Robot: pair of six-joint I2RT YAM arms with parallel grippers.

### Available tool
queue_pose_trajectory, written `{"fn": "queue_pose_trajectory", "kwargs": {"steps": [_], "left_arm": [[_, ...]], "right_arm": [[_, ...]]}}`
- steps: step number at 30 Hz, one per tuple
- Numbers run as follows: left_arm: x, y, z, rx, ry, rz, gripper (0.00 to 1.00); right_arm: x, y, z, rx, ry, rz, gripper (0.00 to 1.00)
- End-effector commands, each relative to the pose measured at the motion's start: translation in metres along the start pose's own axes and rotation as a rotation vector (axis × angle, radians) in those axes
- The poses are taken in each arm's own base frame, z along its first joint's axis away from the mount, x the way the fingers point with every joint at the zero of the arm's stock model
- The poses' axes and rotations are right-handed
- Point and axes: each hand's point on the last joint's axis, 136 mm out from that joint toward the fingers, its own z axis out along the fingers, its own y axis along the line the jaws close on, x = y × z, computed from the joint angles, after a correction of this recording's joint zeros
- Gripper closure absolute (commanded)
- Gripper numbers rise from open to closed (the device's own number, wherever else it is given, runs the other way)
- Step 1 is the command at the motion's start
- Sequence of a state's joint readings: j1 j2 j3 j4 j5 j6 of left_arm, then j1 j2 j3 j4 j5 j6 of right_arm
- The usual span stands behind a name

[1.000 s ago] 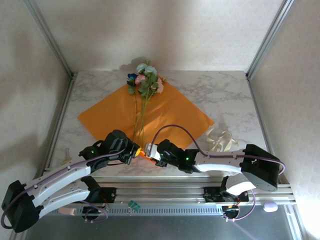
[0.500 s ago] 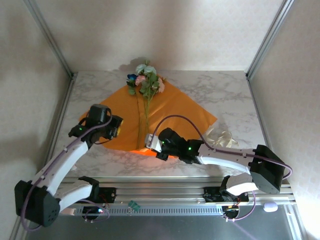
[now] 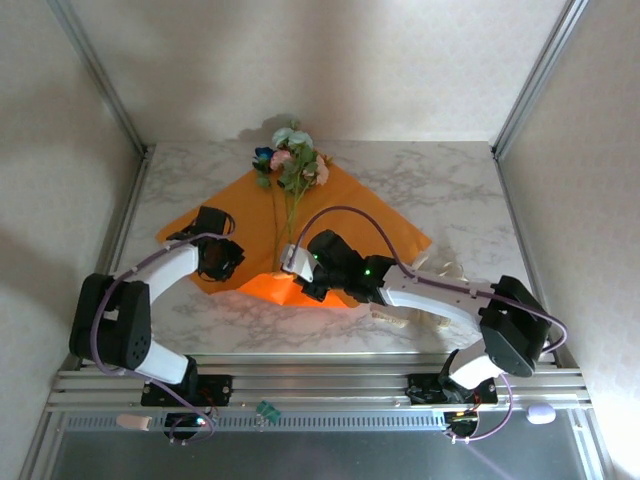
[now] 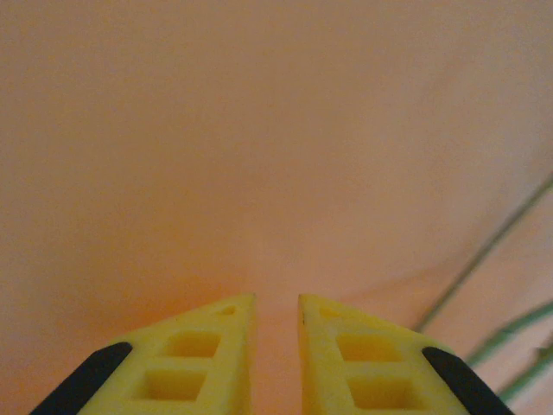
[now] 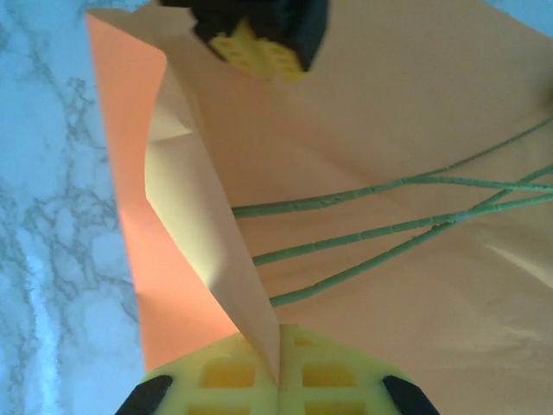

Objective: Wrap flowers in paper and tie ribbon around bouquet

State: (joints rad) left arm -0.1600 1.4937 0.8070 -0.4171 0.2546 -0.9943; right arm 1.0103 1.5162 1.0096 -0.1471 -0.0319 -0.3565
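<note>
Two pincers are working over the orange paper (image 3: 350, 215), which is lying spread like a diamond on the marbled surface (image 3: 450, 180). Your right pincer (image 5: 278, 350) is clenching the sheet's near corner and holding it raised, so a flap (image 5: 186, 199) is standing up beside the cut ends of the stems (image 5: 371, 229). Your left pincer (image 4: 276, 303) is sitting close over the left part of the sheet, its jaws standing a narrow gap apart with nothing visibly between them; whether it is touching the paper cannot be told. The flowers (image 3: 290, 160) are lying along the middle of the paper, blooms resting at the far corner, stems running toward you. The cream ribbon (image 3: 442, 272) is lying on the surface right of the sheet, partly hidden by your right arm (image 3: 440, 295).
</note>
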Motion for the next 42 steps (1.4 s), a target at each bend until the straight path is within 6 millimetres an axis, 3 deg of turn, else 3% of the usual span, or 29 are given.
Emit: {"fn": "queue_pose_trajectory", "kwargs": {"steps": [1, 10, 15, 20, 23, 25, 28, 31, 34, 38, 42], "left_arm": [[0.006, 0.014, 0.011, -0.023, 0.015, 0.043, 0.84], [0.007, 0.041, 0.024, -0.118, 0.008, 0.096, 0.85], [-0.001, 0.037, 0.023, -0.134, -0.019, 0.125, 0.85], [-0.006, 0.029, 0.019, -0.125, -0.035, 0.134, 0.86], [-0.011, 0.018, 0.005, -0.105, -0.062, 0.146, 0.84], [-0.015, 0.013, -0.008, -0.108, -0.090, 0.150, 0.76], [-0.024, 0.012, -0.039, -0.135, -0.169, 0.143, 0.58], [-0.026, 0.004, -0.075, -0.116, -0.244, 0.165, 0.55], [0.004, -0.019, -0.086, 0.043, -0.169, 0.216, 0.59], [0.068, -0.026, -0.073, 0.164, 0.047, 0.245, 0.65], [0.093, -0.025, -0.062, 0.177, 0.116, 0.249, 0.65]], "right_arm": [[-0.014, -0.008, 0.006, -0.027, -0.034, 0.001, 1.00], [-0.010, -0.050, 0.037, 0.009, -0.005, 0.083, 1.00], [-0.006, -0.073, 0.055, 0.057, 0.009, 0.129, 1.00], [0.000, -0.083, 0.072, 0.068, 0.043, 0.160, 1.00], [0.008, -0.085, 0.076, 0.072, 0.061, 0.189, 1.00], [0.013, -0.084, 0.078, 0.063, 0.074, 0.195, 1.00], [0.019, -0.082, 0.082, 0.046, 0.085, 0.209, 1.00], [0.023, -0.082, 0.086, 0.037, 0.098, 0.221, 1.00], [0.027, -0.084, 0.090, 0.034, 0.113, 0.240, 1.00], [0.031, -0.087, 0.095, 0.039, 0.130, 0.265, 1.00], [0.031, -0.092, 0.098, 0.048, 0.131, 0.289, 1.00]]}}
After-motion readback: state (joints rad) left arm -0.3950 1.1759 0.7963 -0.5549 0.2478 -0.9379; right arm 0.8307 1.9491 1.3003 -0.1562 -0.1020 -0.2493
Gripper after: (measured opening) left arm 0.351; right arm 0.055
